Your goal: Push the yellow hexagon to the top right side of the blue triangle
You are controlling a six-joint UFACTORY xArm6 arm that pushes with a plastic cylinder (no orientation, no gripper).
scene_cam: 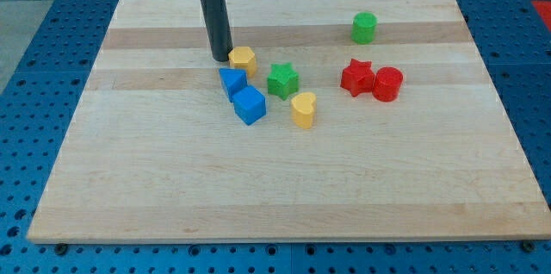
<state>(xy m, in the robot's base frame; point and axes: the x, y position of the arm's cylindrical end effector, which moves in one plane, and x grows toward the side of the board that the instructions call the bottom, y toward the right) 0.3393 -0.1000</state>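
The yellow hexagon (244, 58) lies on the wooden board (129, 179), just above and to the right of the blue triangle (232, 80). My tip (221, 57) stands at the hexagon's left side, touching or nearly touching it, and just above the blue triangle. A blue cube (250, 105) lies against the triangle's lower right.
A green star (282, 80) lies right of the hexagon. A yellow heart (303, 109) lies below the star. A red star (356, 77) and a red cylinder (387, 84) sit together at the right. A green cylinder (364, 28) stands near the top right.
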